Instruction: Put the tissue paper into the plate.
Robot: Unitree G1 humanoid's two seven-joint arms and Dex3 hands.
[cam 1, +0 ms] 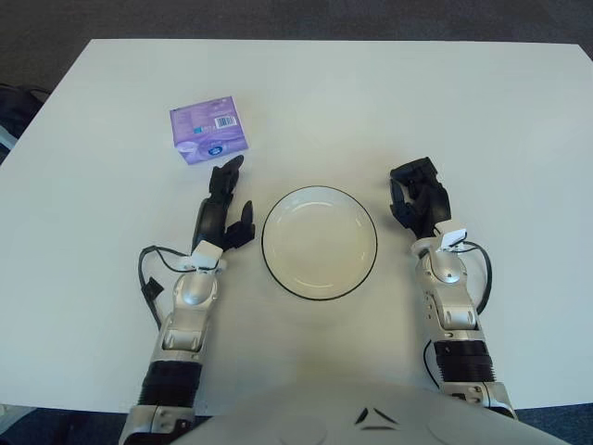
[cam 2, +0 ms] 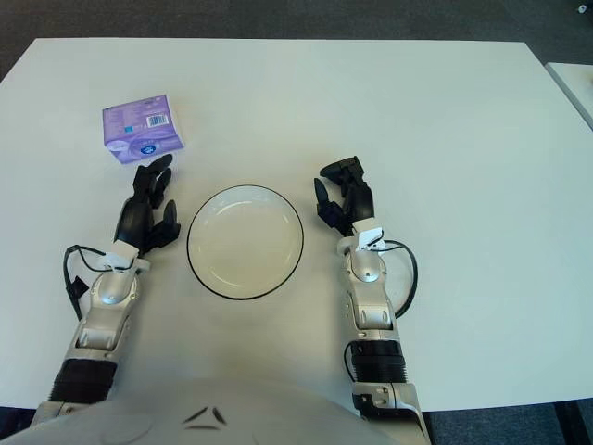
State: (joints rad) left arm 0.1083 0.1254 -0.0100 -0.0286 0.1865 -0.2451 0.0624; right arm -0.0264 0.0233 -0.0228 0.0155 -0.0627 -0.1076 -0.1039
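A purple tissue pack (cam 1: 208, 131) lies on the white table (cam 1: 306, 93), at the left toward the far side. A white plate (cam 1: 320, 242) with a dark rim sits in the middle, holding nothing. My left hand (cam 1: 225, 199) is just left of the plate, its open fingers reaching toward the pack with the tips a short gap below it, not touching. My right hand (cam 1: 419, 199) shows just right of the plate, fingers relaxed and holding nothing.
A black cable (cam 1: 148, 278) loops beside my left forearm and another (cam 1: 484, 269) beside the right one. A dark object (cam 1: 14, 102) lies past the table's left edge.
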